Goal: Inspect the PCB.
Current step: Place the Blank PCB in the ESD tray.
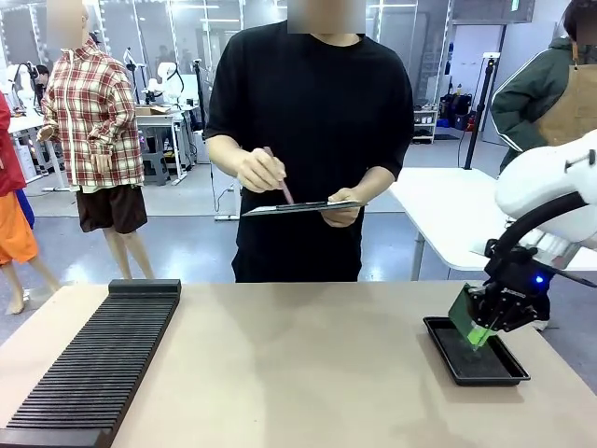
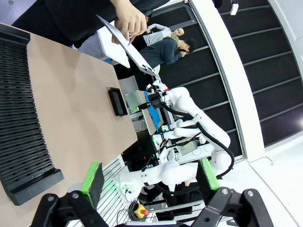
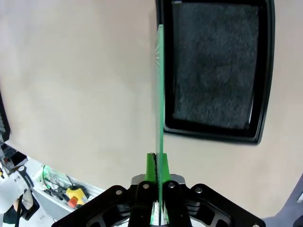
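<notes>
We hold PCB edge-on in right gripper, green pads pinched tight on its near edge. Board hangs just above black tray at table's right side, tilted. Left gripper spread wide, nothing between pads, high over table. Person at far side writes on clipboard. We judge board light, thin, stiff yet brittle; faces likely slick. Best grip on bare edge margin, clear of components, with modest squeeze.
</notes>
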